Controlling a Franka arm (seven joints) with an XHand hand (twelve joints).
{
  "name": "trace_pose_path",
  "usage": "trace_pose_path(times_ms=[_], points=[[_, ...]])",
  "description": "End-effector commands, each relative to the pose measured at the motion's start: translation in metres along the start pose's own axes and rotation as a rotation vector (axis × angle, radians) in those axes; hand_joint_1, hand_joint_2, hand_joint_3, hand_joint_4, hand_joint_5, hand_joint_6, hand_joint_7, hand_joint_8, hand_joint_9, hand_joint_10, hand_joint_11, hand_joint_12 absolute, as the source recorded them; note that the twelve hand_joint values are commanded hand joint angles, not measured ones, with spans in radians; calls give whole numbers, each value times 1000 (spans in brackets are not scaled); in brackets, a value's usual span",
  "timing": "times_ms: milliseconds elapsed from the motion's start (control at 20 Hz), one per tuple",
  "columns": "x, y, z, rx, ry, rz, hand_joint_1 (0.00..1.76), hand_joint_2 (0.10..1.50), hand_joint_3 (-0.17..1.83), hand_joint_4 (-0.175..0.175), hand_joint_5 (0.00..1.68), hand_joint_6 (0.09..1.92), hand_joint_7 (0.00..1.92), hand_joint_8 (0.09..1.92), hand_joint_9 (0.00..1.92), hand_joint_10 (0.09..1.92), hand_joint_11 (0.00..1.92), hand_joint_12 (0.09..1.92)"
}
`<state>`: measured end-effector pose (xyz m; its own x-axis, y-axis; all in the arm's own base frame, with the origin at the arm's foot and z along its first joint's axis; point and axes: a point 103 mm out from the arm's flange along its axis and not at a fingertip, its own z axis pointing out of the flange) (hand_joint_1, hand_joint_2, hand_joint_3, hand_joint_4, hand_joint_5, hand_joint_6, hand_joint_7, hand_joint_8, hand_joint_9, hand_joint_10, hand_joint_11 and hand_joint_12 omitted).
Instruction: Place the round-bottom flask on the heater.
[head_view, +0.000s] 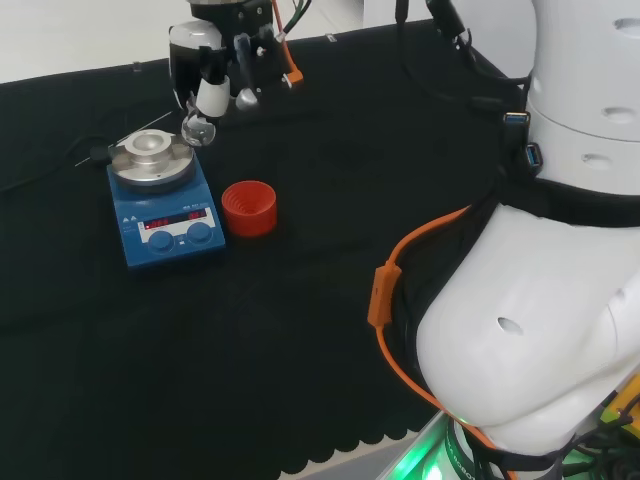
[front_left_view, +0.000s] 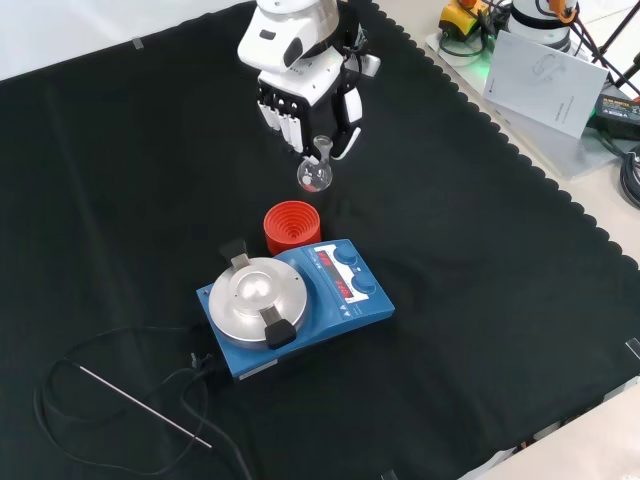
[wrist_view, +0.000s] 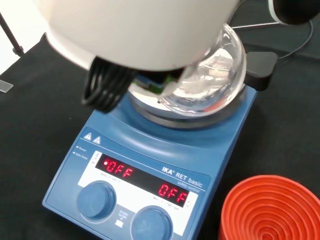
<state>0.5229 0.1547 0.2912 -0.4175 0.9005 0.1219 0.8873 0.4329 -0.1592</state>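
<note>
The flask (front_left_view: 314, 173) is a small clear round-bottom one, held in the air by its neck, bulb down, not touching anything below. In the front view it hangs just under the fingers (front_left_view: 288, 122), which curl down around the neck with the thumb closing from the other side, so the hand (front_left_view: 300, 95) has it pinched rather than cupped. From the flask in that view the red ring (front_left_view: 292, 228) stands on the cloth at about 6 o'clock, near but clear of the bulb, and the heater (front_left_view: 295, 302) sits beyond the ring in the same direction, the ring just beside its upper edge. In the head view the flask (head_view: 197, 128) hangs at the heater's (head_view: 165, 205) 1 o'clock, close above the rim of the silver plate (head_view: 150, 157), and the ring (head_view: 248, 208) lies at the heater's 3 o'clock. The wrist view shows the bulb (wrist_view: 210, 75) in front of the plate, with the blue body (wrist_view: 150, 150) and two knobs below. A black cloth (front_left_view: 480, 290) with a scalloped edge covers most of the bench; a black cable (front_left_view: 130, 400) and a thin metal rod (front_left_view: 145, 405) lie on it at the heater's 8 o'clock in the front view, and papers (front_left_view: 545, 70) rest off the cloth at the upper right corner.
</note>
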Motion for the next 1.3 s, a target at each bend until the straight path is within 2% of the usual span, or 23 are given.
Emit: trace_pose_path(times_ms=[50,1300], points=[[12,16,0,8,-6,-10,1343,359,1085,-175,1381,564,1535,565,1726,341,1609,864],[31,73,-15,23,-41,-68,1343,355,1092,-175,1380,570,1537,564,1727,342,1612,858]])
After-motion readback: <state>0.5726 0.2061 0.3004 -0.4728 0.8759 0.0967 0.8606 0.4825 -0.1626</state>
